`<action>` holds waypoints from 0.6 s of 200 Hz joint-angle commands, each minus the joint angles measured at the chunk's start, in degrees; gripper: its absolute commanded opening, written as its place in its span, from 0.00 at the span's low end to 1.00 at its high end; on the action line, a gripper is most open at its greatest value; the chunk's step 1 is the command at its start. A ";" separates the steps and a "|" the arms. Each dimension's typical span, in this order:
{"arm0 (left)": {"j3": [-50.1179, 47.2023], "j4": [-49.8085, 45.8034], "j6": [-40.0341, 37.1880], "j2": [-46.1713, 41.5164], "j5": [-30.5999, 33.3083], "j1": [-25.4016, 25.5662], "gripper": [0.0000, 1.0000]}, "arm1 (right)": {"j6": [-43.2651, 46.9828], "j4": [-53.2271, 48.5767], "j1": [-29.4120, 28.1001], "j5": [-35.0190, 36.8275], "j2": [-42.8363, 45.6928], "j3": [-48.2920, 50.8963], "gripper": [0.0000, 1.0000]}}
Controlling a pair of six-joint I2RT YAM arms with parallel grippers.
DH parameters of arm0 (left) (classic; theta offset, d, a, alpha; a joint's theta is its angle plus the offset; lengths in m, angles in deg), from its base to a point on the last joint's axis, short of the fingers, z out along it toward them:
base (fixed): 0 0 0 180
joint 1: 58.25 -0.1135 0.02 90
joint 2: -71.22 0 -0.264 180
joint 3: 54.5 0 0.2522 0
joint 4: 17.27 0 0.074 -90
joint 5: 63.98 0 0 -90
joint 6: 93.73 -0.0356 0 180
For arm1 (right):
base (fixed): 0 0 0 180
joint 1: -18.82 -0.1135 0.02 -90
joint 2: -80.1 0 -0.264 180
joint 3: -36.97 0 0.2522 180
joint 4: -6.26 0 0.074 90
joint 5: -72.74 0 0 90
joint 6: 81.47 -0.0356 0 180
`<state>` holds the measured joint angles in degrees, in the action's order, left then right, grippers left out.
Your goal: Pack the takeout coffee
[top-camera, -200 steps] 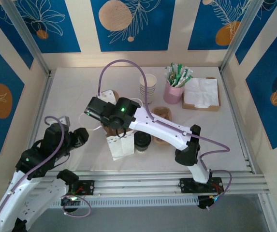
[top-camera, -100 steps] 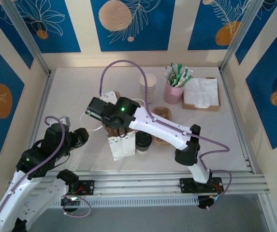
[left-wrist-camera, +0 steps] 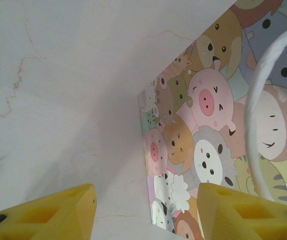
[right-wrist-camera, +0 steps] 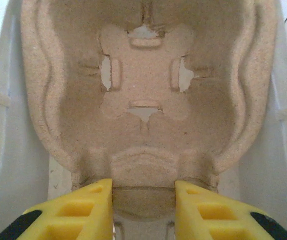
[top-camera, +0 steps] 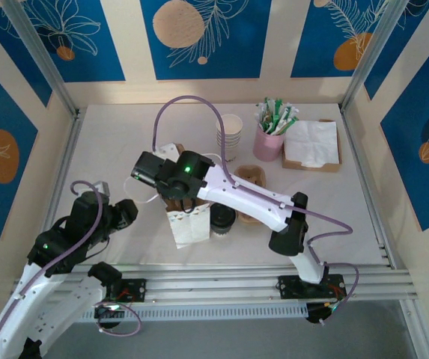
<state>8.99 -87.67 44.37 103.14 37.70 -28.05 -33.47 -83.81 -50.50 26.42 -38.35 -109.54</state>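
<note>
Bagging brown moulded-pulp cup carrier [right-wrist-camera: 143, 100], my right hand [right-wrist-camera: 143, 192] seemingly gripping its narrow middle; left hand [left-wrist-camera: 146, 200] open. Next: load black-lidded paper cup [top-camera: 221, 215].

Carrier [right-wrist-camera: 143, 100] in bag [top-camera: 188, 228]; takeout coffee [top-camera: 221, 217] right

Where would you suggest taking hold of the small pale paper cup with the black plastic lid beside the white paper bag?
Probably the paper wall just under the lid of the lidded pale paper cup, from the near side. It stands upright, so a side pinch fits its round wall; the white paper bag crowds its left, the right arm its far side.
</note>
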 commanded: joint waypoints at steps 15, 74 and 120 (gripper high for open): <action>-0.91 -1.00 0.76 -0.54 1.15 0.39 0.55 | 0.34 -1.35 -0.21 -3.07 -0.90 -0.87 0.32; -1.39 -0.87 0.77 -0.36 1.50 0.39 0.55 | -0.63 -4.33 0.40 -3.54 -0.75 -1.55 0.32; -2.00 -1.14 0.66 -0.37 2.36 0.39 0.55 | 0.98 -2.12 0.05 -2.97 1.15 -0.61 0.32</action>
<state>7.81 -87.67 44.37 103.14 38.51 -28.05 -33.47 -85.74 -50.43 24.24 -38.59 -109.54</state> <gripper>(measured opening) 0.554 0.321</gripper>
